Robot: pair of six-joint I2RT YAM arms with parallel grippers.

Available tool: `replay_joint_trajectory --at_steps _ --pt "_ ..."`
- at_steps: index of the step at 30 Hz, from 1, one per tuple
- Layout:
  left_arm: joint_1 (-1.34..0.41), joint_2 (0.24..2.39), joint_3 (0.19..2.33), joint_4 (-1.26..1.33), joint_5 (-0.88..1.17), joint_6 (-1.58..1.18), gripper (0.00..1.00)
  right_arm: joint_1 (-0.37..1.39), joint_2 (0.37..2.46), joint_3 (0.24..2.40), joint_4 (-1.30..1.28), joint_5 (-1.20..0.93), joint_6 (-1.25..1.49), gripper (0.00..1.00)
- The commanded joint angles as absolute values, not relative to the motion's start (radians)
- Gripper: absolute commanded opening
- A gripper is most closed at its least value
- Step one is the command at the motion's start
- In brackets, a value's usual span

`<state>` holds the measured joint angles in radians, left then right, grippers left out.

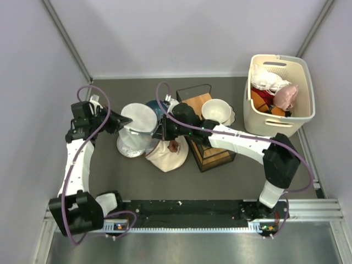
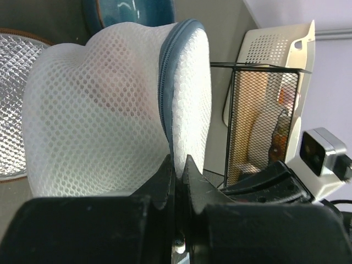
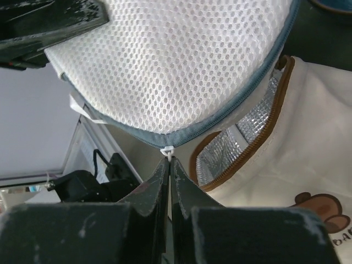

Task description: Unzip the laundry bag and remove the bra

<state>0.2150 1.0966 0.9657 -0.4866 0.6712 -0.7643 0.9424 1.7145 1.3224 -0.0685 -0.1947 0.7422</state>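
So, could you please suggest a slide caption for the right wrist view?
Right gripper shut on the zipper pull of the laundry bag, a cream pouch behind.

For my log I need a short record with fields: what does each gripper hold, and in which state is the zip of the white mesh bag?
left gripper: shut on the rim of the white see-through mesh laundry bag, beside its zip
right gripper: shut on the small white zipper pull
zip: blue-grey, looks closed where visible
nearby: cream cloth pouch with brown mark, unzipped, silver lining showing
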Motion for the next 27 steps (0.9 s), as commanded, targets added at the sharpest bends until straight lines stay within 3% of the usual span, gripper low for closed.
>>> replay_joint_trajectory --at_steps 1,8,11,13,14,15,17,19,27 --pt "0.23 1.175 1.031 -0.399 0.69 -0.718 0.0 0.946 1.716 1.399 -0.133 -0.202 0.655 0.0" --pt "0.233 1.302 1.068 -0.428 0.654 -0.661 0.0 0.974 1.805 1.598 -0.222 -0.229 0.58 0.0" --pt "0.235 1.362 1.12 -0.474 0.595 -0.644 0.1 0.985 1.888 1.728 -0.273 -0.271 0.551 0.0" --pt "0.236 1.393 1.166 -0.501 0.563 -0.626 0.26 0.995 1.937 1.805 -0.284 -0.268 0.543 0.0" --pt "0.239 1.42 1.178 -0.518 0.54 -0.626 0.39 0.997 1.992 1.83 -0.287 -0.273 0.545 0.0" --pt "0.241 1.433 1.187 -0.518 0.541 -0.626 0.62 0.997 2.017 1.876 -0.294 -0.293 0.552 0.0" --pt "0.245 1.472 1.222 -0.529 0.56 -0.627 0.79 0.997 2.087 1.929 -0.295 -0.305 0.564 0.0" --pt "0.252 1.488 1.259 -0.574 0.557 -0.627 0.9 0.996 2.127 1.965 -0.301 -0.31 0.574 0.0" --pt "0.319 1.332 1.285 -0.702 0.388 -0.609 0.99 0.994 2.163 1.988 -0.302 -0.316 0.566 0.0"
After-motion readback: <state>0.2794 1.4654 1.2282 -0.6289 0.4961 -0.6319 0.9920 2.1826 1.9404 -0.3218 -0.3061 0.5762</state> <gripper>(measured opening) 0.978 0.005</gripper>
